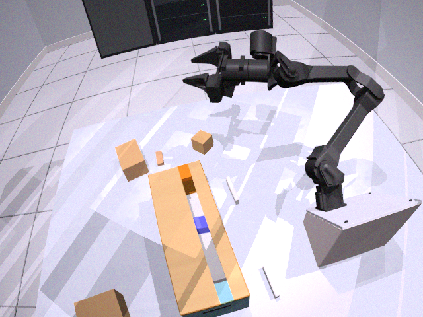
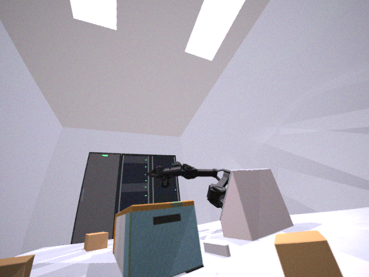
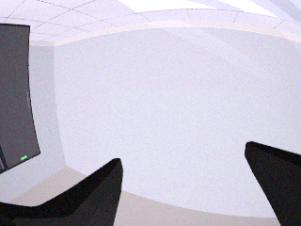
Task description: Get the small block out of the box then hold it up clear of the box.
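A long tan box [image 1: 170, 218] [image 2: 154, 238] lies on the table, with a clear strip along its top. Through the strip a small blue block [image 1: 200, 223] shows on the shelf, near the middle. One end of the strip is orange [image 1: 184, 171], the other light blue [image 1: 223, 292]. My gripper [image 1: 191, 69] [image 2: 152, 173] [image 3: 186, 158] is open and empty. It hangs high above the far side of the table, pointing sideways, well away from the box. The wrist view shows only the wall and ceiling between the fingers.
Tan cubes [image 1: 131, 164] [image 1: 202, 141] [image 1: 100, 303] and a small tan piece [image 1: 159, 158] lie around the box. Two white bars [image 1: 232, 189] [image 1: 269, 282] lie to the right of the box. The arm's grey base block [image 1: 358, 228] [image 2: 253, 205] stands at the right.
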Controlling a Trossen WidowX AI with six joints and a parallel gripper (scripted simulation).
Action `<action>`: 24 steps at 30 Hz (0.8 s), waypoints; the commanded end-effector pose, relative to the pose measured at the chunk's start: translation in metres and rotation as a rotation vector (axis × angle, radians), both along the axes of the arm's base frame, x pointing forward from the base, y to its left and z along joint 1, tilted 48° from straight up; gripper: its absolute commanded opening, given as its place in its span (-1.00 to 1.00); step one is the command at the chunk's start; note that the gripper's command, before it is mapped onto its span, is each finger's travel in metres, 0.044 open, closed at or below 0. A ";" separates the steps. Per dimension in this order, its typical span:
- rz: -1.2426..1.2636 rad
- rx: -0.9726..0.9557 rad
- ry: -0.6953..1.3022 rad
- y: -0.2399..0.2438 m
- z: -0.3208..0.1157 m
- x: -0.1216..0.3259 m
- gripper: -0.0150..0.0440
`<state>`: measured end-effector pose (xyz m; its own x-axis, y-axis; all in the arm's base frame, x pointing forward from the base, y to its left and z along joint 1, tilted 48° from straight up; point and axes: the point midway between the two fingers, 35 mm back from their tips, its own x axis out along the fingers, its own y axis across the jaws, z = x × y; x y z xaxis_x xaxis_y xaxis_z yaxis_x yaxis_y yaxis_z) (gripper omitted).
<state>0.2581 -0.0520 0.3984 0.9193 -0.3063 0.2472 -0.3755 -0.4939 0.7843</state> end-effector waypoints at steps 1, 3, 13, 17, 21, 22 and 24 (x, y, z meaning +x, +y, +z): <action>0.000 -0.001 0.013 0.000 -0.002 0.002 0.86; 0.001 -0.014 0.121 0.002 -0.018 0.018 0.86; 0.064 -0.201 0.985 0.027 -0.159 0.076 0.86; 0.117 -0.327 1.370 0.038 -0.212 0.067 0.86; 0.183 -0.478 1.749 0.045 -0.249 0.047 0.86; 0.202 -0.519 1.842 0.046 -0.256 0.040 0.86; 0.238 -0.598 2.012 0.048 -0.264 0.029 0.86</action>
<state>0.3235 -0.0163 0.1847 0.5013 -0.3143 -0.8062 0.7909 -0.2116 0.5743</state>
